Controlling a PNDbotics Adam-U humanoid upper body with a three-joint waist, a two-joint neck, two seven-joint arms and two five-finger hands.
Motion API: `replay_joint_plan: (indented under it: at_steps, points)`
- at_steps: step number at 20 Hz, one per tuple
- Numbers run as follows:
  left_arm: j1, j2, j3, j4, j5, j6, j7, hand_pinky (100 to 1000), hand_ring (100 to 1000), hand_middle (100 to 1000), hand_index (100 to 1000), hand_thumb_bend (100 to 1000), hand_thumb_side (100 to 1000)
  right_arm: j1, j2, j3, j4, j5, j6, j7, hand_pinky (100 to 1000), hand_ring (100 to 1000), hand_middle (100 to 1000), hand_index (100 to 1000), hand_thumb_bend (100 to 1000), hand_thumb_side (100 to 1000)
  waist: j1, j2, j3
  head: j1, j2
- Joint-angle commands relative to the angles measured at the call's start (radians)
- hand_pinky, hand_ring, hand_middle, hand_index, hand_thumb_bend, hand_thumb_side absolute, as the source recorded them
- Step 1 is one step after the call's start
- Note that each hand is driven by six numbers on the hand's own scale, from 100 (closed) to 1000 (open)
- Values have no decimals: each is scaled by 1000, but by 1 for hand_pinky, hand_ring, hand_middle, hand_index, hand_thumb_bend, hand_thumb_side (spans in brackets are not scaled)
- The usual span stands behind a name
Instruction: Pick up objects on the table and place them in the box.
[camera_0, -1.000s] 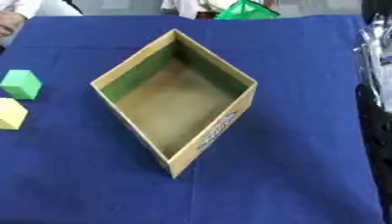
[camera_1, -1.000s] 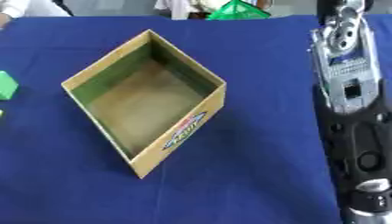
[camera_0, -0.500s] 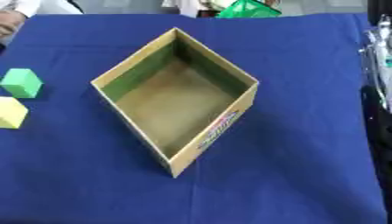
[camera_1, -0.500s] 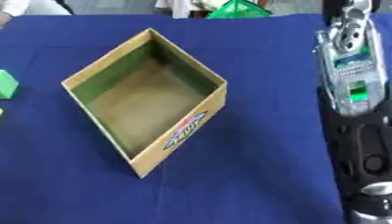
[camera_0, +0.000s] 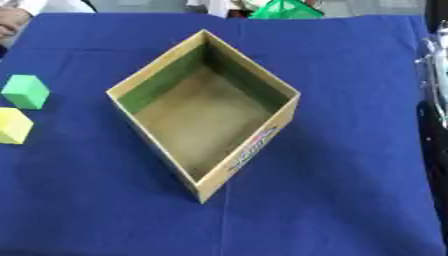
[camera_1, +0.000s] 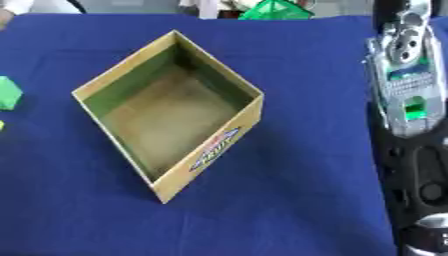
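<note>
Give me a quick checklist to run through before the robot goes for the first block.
1. Box upright, opening upward: ok.
2. Box interior free for a drop: ok, nothing shows inside.
3. Green block and yellow block on the blue cloth, left of the box and apart from it: ok.
4. Blocks free of clutter: ok, though they sit close together.
5. Right arm at the right edge, hand state: cannot tell.
6. Left hand ready: cannot tell, not in view.

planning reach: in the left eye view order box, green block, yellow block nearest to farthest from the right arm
1. box, centre, closest to the right arm at the right edge.
2-3. green block, yellow block, both far left; too close to call.
</note>
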Motion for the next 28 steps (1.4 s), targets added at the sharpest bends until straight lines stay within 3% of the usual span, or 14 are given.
replay_joint_plan:
  at_steps: [1, 8, 13, 17, 23, 28]
  points:
    - [-27, 10, 16, 30, -9, -11, 19, 743, 838, 839, 891, 468, 100, -21, -9, -2, -6, -8, -3, 4, 831, 856, 678, 841, 191, 1000, 2, -14, -1, 5, -11]
    - [-40, -10, 17, 57, -6, -27, 29, 736, 826, 826, 881, 440, 100, -22, -7, -1, -5, -10, -2, 7, 832, 857, 677, 841, 191, 1000, 0, -9, -5, 8, -12]
    - [-42, -19, 20, 64, 8, -31, 36, 627, 687, 683, 801, 304, 100, -20, -6, -3, -5, -12, -1, 6, 832, 857, 676, 841, 191, 1000, 1, -8, -7, 10, -12]
    - [-40, -15, 23, 48, 26, -27, 49, 571, 631, 628, 767, 237, 100, -16, -6, -5, -7, -12, -1, 4, 832, 858, 675, 842, 192, 1000, 2, -10, -8, 11, -12]
    - [-56, 11, 36, -70, 68, -16, 35, 564, 627, 632, 776, 209, 100, -12, -11, -8, -7, -11, -1, 1, 833, 858, 675, 842, 192, 1000, 7, -15, -5, 11, -10]
    - [-140, -16, 21, -200, 85, -20, 12, 566, 626, 626, 779, 179, 100, -13, -11, -4, -5, -10, -4, 2, 833, 858, 676, 842, 195, 1000, 10, -21, 0, 16, -5]
